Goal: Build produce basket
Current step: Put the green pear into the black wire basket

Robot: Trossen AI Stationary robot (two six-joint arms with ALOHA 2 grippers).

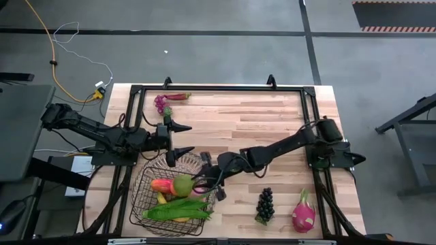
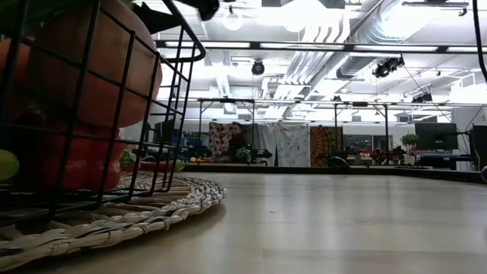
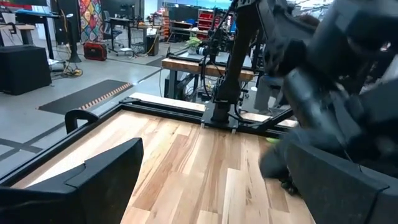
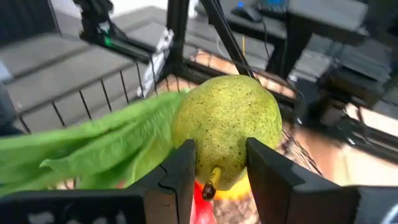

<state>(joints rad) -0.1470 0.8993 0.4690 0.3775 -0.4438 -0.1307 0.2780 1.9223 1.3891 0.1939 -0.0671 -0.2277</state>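
Produce fills much of the basket (image 1: 139,204), which sits on a woven mat at the table's near left: a mango (image 1: 161,184), leafy greens (image 1: 178,208) and something yellow lie inside. The right gripper (image 4: 219,167) pinches a green pear (image 4: 227,127) over the basket, seemingly not yet released, while the left gripper (image 1: 169,143) waits spread just beyond the rim. Dark grapes (image 1: 265,204), a dragon fruit (image 1: 304,211) and purple grapes (image 1: 163,102) remain on the table, so I judge the job past halfway

Workshop (exposed ducts (image 2: 358,46), workbenches (image 3: 205,65))
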